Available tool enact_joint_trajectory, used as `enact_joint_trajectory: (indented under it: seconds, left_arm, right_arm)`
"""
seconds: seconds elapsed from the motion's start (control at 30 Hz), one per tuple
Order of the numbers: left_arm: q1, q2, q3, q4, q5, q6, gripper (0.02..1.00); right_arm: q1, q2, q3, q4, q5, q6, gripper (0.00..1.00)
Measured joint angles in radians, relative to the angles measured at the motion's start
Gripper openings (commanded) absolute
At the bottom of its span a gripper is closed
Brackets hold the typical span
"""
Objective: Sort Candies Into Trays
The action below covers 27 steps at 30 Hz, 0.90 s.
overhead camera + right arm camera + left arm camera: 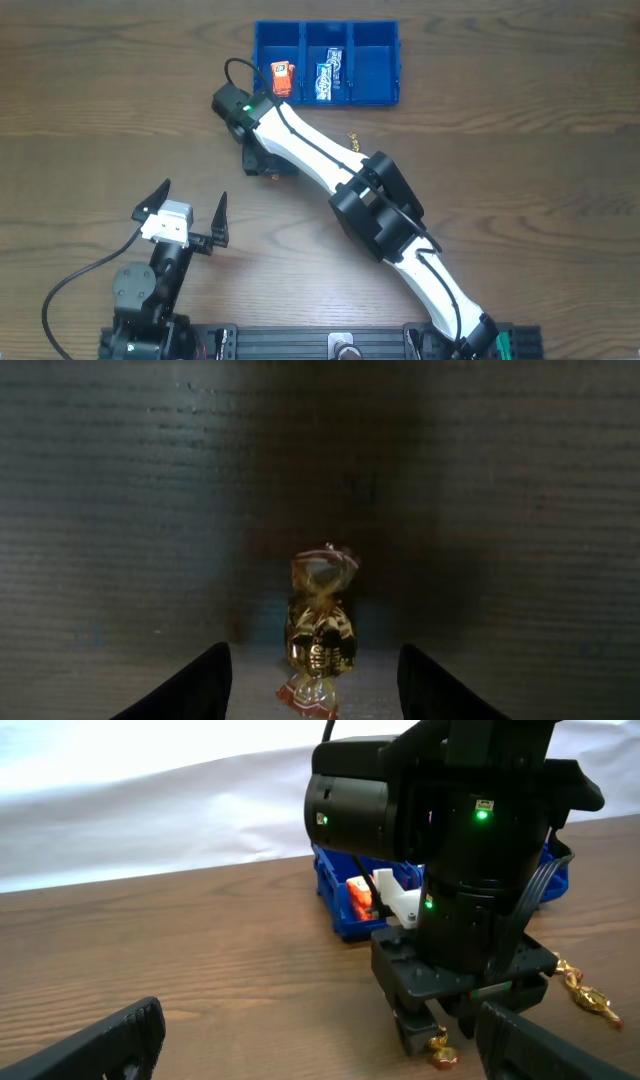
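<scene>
Right jaws sit nearest the lens in the right wrist view. Both fingers (pixel 190 685) are low over the worktop (pixel 520 150), spread apart and holding nothing. A gold-wrapped candy (pixel 318 628) lies on the worktop in line with the gap, touching neither finger. Neither twisted end points toward the fingertips.

Probable faults from this position:

1. Grip on the twisted end only. The candy body appears to lie level with the fingertips, but a shift before closing may leave them catching only foil, which would likely slip on the lift.
2. Squeeze-out. The wrapper looks smooth and the body rounded, so an off-centre closure may push the candy along the worktop.
3. Wrong compartment. The blue tray (pixel 375 70) holds an orange candy (pixel 282 78) in one end compartment and a blue-and-white candy (pixel 328 76) in the middle one. A release over a divider may mis-sort the candy.
4. Arm sweep. A second gold candy (pixel 352 141) lies just beside the right arm and could be displaced.

Left jaws are wide open and empty, well apart from the candies.
</scene>
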Motion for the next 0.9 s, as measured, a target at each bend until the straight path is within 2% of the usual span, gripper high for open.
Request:
enact_joint_trajectory:
  seconds: [0.73,0.9]
  left_arm:
    - [0.0,0.0,0.0,0.0,0.0,0.0,0.996]
    - [0.0,0.0,0.0,0.0,0.0,0.0,0.996]
  right_arm:
    - [-0.002,0.0,-0.001,0.014,0.003,0.0,0.426]
    - [-0.002,0.0,-0.008,0.016,0.005,0.0,0.356]
